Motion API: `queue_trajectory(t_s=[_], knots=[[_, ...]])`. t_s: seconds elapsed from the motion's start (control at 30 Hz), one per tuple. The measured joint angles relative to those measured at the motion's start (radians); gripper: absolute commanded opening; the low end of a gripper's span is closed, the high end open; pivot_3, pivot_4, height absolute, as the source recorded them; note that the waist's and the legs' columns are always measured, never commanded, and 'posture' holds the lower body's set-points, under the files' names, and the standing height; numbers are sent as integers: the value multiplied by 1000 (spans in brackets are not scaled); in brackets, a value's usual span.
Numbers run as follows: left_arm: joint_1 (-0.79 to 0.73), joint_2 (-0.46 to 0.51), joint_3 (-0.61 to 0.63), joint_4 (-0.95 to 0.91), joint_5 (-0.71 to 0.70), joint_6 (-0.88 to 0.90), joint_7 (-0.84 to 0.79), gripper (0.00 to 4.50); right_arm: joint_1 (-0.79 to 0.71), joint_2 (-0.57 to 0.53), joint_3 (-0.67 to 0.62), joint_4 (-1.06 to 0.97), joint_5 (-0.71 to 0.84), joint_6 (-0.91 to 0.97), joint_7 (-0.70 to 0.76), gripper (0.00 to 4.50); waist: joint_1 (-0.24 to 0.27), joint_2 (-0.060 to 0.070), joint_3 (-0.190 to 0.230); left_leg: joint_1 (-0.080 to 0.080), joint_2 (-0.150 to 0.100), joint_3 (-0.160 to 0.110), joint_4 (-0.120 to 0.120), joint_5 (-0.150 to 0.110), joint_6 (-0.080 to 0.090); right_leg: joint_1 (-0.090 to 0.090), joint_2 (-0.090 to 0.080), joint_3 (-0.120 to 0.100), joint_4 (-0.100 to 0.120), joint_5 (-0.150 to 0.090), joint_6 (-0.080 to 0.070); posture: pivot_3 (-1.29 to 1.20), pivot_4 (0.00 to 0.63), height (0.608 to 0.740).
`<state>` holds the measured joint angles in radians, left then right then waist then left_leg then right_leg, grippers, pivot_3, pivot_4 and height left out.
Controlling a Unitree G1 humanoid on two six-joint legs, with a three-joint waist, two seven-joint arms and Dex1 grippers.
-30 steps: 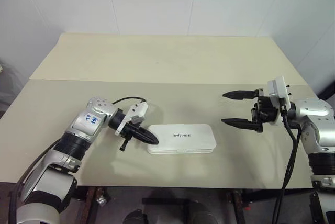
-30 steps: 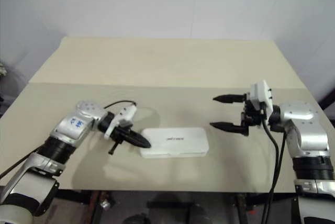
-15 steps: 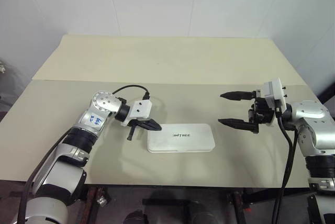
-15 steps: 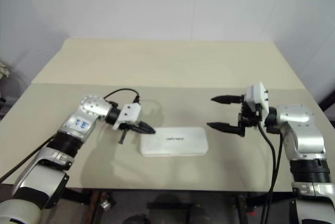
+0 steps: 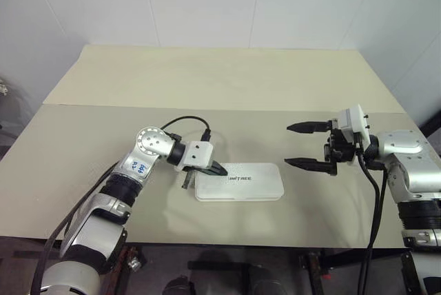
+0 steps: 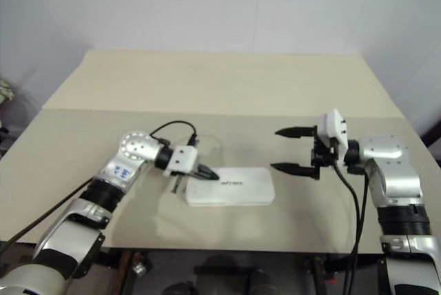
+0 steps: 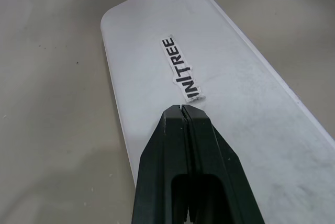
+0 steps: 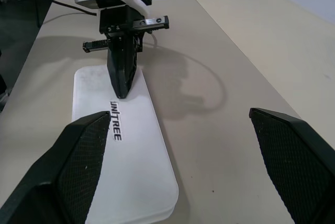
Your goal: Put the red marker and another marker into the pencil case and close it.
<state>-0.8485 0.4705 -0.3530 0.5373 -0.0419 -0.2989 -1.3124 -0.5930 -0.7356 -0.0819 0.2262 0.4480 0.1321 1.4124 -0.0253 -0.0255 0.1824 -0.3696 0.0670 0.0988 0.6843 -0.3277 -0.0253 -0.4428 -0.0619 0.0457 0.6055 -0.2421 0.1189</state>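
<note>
Pencil case point(image 5: 239, 182), the white rounded-rectangular hard plastic one with dark UNITREE lettering on its lid, lies flat and shut on the beige table point(image 5: 207, 81), lid up; no markers to be seen anywhere around it, so my guess is they're already inside and this is just the closing press.

What could go wrong, as I read it: the left gripper point(image 5: 218, 169) has its two black fingers pressed tight together into one narrow point, and that point sits over the end of the case lid, just short of the lettering; whether it actually touches the lid I can't tell. Pushing with such a thin tip on smooth plastic near one end could make it skid off; or it could tip or shove the whole case along the table instead of snapping it shut; nothing holds the other end down.

The right gripper point(image 5: 303, 145) is off past the far end of the case, near it but clear of it, raised above the table, fingers spread wide and holding nothing.
</note>
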Motion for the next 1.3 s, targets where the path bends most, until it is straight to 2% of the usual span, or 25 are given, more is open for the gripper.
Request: queue_trajectory(t_s=[0.4, 0.57, 0.77, 0.87, 1.03, 1.23, 1.3], knots=[[12, 7, 10, -29, 23, 6, 34, 20, -12, 8, 0, 5, -9, -2, -4, 4500, -1, 0, 0, 2, 0, 0, 0, 1, 0, 0, 0, 0, 0, 0, 0, 0, 150, 740], [83, 10, 110, -77, -43, 100, 99, 20, -16, 11, 0, 14, -14, -4, -5, 4500, -5, 0, 0, 0, 0, 0, 0, 1, -1, -1, 0, 0, 2, 0, 0, 0, 150, 740], [206, 34, 263, -336, -186, 280, 182, 20, -50, 17, 7, 50, -29, -16, -3, 4500, -3, 0, 0, -1, 0, 0, -1, 1, 0, -1, 0, 0, 1, 1, 0, 0, 150, 740], [290, 55, 322, -463, -263, 360, 204, 596, -85, 21, 16, 89, -40, -26, 4, 4500, -4, 0, 0, -1, 1, 0, -1, 1, 0, -1, 0, 0, 1, 1, 0, 0, 150, 740], [481, 160, 402, -679, -403, 411, 134, 2182, -133, 31, 40, 154, -60, -57, 26, 4500, -9, 0, 0, 0, 1, 1, -2, 0, 0, -1, 0, 0, 1, 0, 0, 0, 150, 740], [594, 224, 525, -765, -546, 453, 78, 4144, -187, 38, 45, 215, -72, -87, 57, 4500, -3, 1, 0, 0, 1, 0, -2, 1, -1, -1, 0, 0, -3, 0, -1, 0, 150, 740], [637, 239, 569, -777, -578, 452, 70, 4478, -195, 39, 46, 241, -75, -95, 64, 4500, -5, 1, 0, 1, 1, 0, -2, 1, -1, -1, 0, 0, -3, 0, -1, 0, 150, 740]])
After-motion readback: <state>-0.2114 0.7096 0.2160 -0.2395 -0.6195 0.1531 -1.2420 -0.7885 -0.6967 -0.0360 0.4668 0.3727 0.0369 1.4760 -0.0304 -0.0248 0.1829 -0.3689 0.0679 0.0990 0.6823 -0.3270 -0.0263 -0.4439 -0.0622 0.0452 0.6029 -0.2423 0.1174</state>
